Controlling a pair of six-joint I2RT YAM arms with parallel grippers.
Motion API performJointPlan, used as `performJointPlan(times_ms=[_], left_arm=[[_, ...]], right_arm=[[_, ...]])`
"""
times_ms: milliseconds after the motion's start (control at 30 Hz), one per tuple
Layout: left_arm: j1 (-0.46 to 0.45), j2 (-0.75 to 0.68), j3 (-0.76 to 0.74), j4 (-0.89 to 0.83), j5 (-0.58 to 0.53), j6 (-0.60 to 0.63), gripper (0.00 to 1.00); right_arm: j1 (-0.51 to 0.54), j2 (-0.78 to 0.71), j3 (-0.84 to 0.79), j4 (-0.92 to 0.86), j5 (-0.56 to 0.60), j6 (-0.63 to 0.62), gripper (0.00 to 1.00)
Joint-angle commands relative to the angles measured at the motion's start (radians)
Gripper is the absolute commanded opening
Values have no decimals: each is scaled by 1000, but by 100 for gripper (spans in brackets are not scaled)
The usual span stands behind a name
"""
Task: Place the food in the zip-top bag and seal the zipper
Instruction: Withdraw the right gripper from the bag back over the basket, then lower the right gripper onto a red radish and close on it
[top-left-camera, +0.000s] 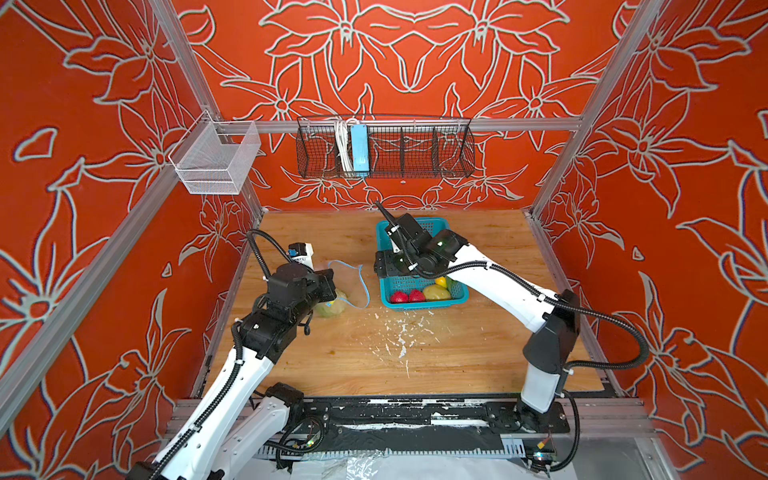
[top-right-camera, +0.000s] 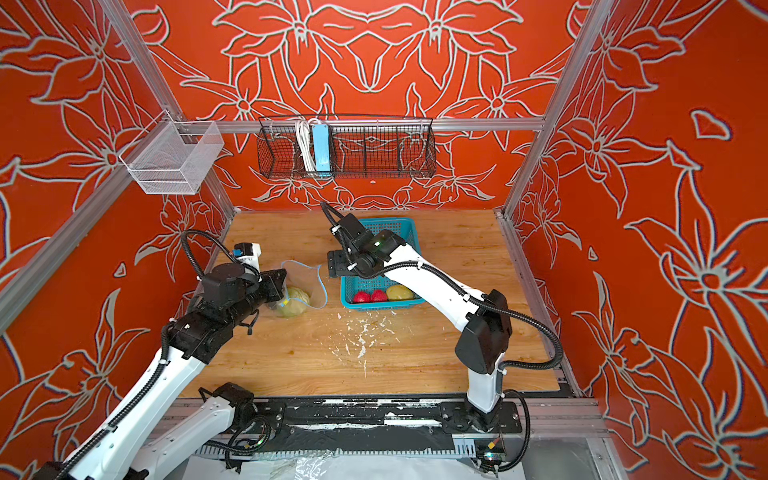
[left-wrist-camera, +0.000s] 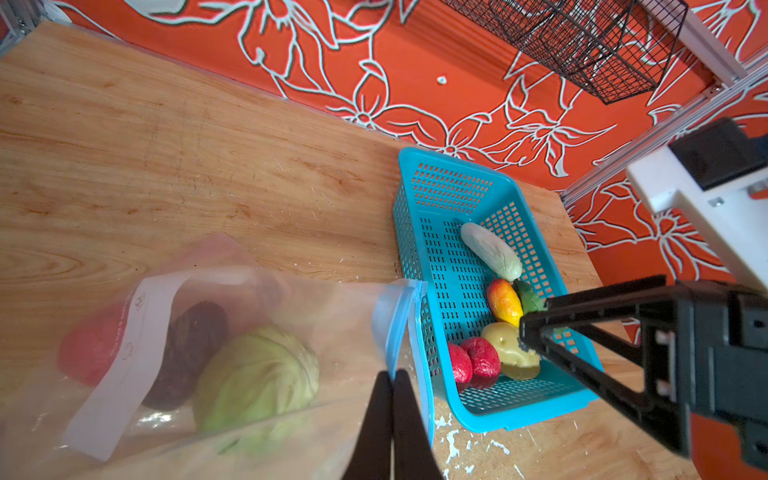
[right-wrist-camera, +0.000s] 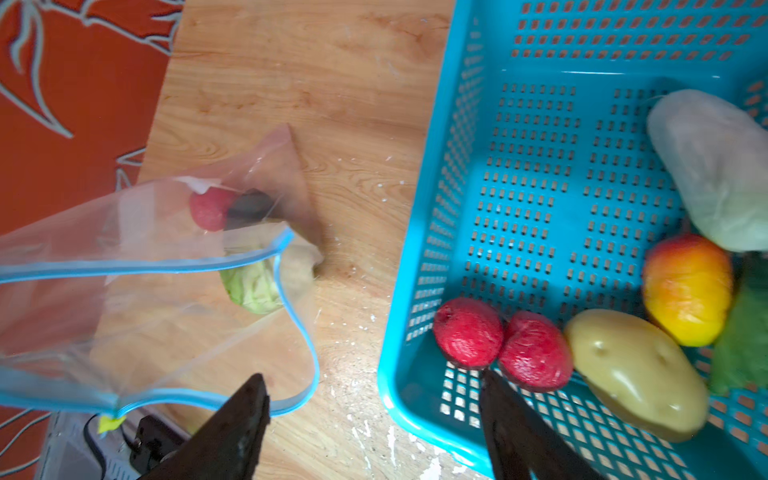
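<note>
Food is found divided between two containers on the wooden table (top-left-camera: 457, 365). Inside the zip-top bag (left-wrist-camera: 291, 299), which lies on the left part of the table just beside the teal basket (left-wrist-camera: 405, 232), a green cabbage (left-wrist-camera: 257, 374), a dark avocado (left-wrist-camera: 195, 345) and a red piece (left-wrist-camera: 89, 345) are seen through the clear plastic. In the basket are kept a white and pale-green Chinese cabbage, an orange-yellow mango (left-wrist-camera: 505, 301), a yellow potato (right-wrist-camera: 636, 374), two red strawberries (right-wrist-camera: 467, 332) touching side by side, and a green piece (right-wrist-camera: 744, 340) partly hidden behind the mango. The bag's mouth is held agape toward the basket. The zipper (right-wrist-camera: 307, 332) is traced as a thin blue loop around that opening, unsealed, with a small yellowish slider tab (right-wrist-camera: 109, 423) at one end. The left gripper (left-wrist-camera: 392, 374) is closed tight, its two fingers pinched on the blue-edged rim of the bag, which is raised off the table there. The right gripper (right-wrist-camera: 374, 390) is spread wide and nothing is held in it. It is positioned over the basket wall that faces the bag, with one finger above the table beside the bag's mouth and the other inside the basket, just beside the strawberries. Whether that finger touches a strawberry cannot be told.
</note>
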Motion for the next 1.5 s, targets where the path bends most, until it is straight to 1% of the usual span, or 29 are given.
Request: performJointPlan(times_ms=[0,67,167,200,233,433,633,833,1133,1267,1467], left_arm=[[0,-3,11,20,-4,-6,0],[1,-8,4,21,-5,-8,0],[1,-15,-3,28,-4,-11,0],[1,-14,-3,29,-2,-11,0],[0,-12,-3,29,-1,-10,0],[0,-4,0,29,1,-11,0],[0,-7,-2,29,-2,-12,0],[0,-3,-2,32,2,-14,0],[0,-6,-4,30,-1,-14,0],[0,-6,-4,29,0,-12,0],[1,-7,-6,28,-1,-14,0]], right_arm=[[-21,-20,-2,-68,53,-12,86],[-34,-18,-1,-87,63,-14,87],[-48,-15,3,-120,99,-14,91],[-53,-13,5,-131,109,-14,93],[-57,-11,7,-144,124,-15,98],[-75,9,13,-206,204,-11,98],[-99,72,71,-361,279,17,98],[-117,119,80,-405,322,21,98],[-131,207,86,-442,290,26,98],[-131,219,73,-422,225,23,97],[-131,203,21,-353,104,13,92]])
